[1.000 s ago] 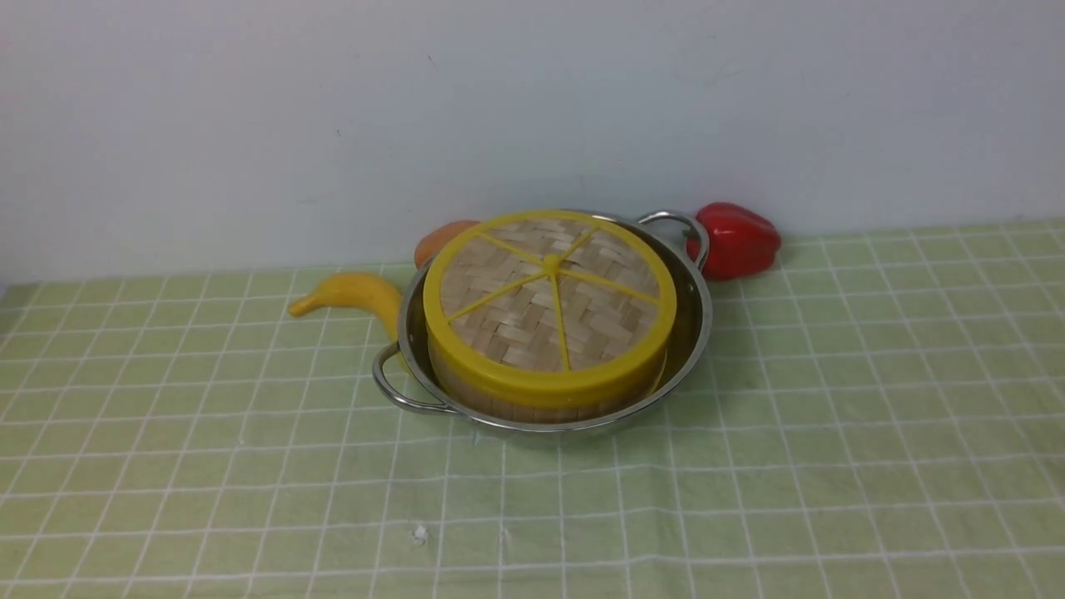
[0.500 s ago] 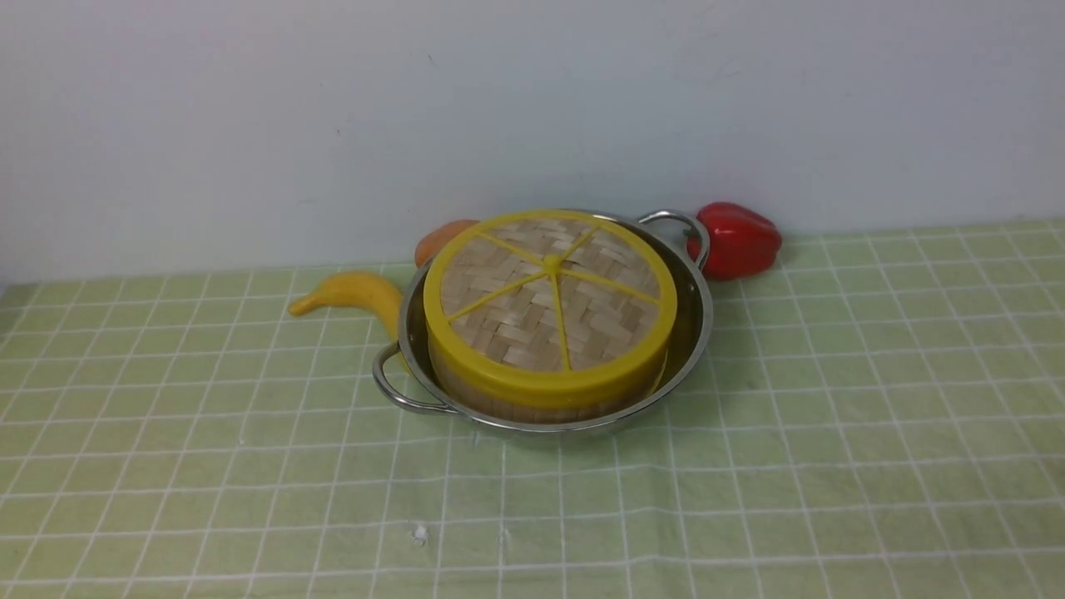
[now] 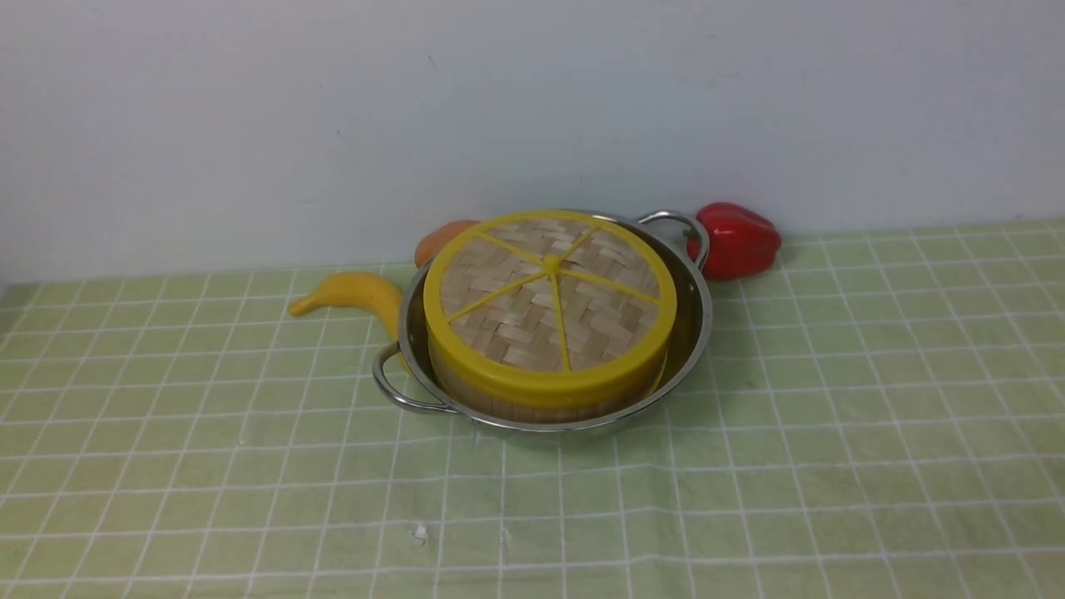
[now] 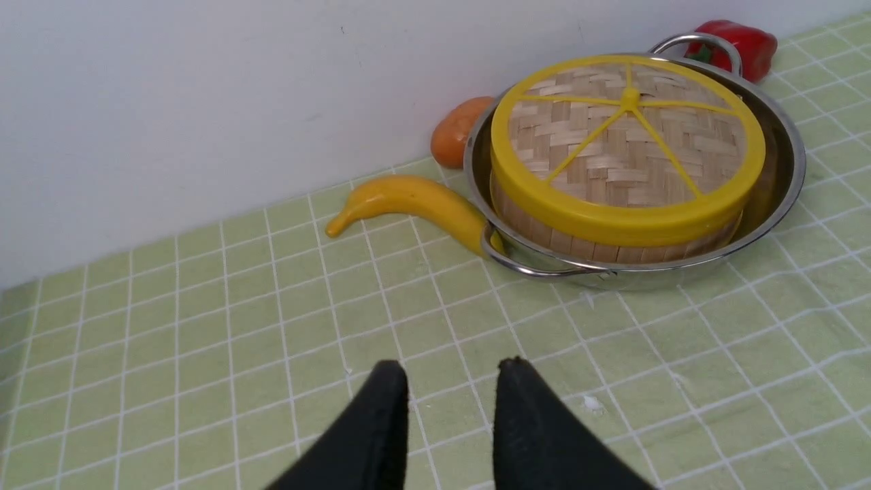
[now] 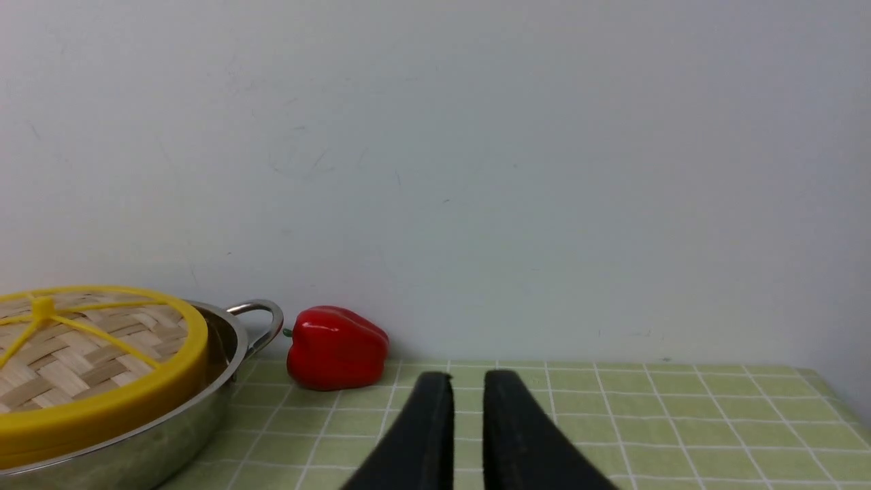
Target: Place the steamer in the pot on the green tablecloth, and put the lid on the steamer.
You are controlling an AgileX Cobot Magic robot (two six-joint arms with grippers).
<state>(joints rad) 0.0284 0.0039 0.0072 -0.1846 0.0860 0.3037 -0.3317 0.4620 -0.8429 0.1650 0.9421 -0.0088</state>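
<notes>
The pot (image 3: 695, 320) sits on the cloth (image 3: 832, 433) near the far wall, centre of the scene. The steamer (image 3: 532, 408) stands inside it, and the lid (image 3: 549, 304) lies flat on top, so only a strip of the steamer's slatted side shows under the yellow rim; whatever is in the steamer is hidden. The steamer sits toward the pot's left, leaving bare steel on the right.

A banana (image 3: 354, 294) lies left of the pot, its near end cut off behind the rim and the left handle. An orange thing (image 3: 441, 237) at the far left of the pot is mostly hidden; what it is cannot be told. A red pepper (image 3: 739, 240) lies just beside the far right handle.

Neither arm shows in the front view. The left gripper (image 4: 450, 371) hangs over bare cloth, near and left of the pot, jaws a little apart and holding nothing. The right gripper (image 5: 467, 380) is over cloth right of the pepper, jaws narrowly apart, empty. Both grippers' bases are cut off.
</notes>
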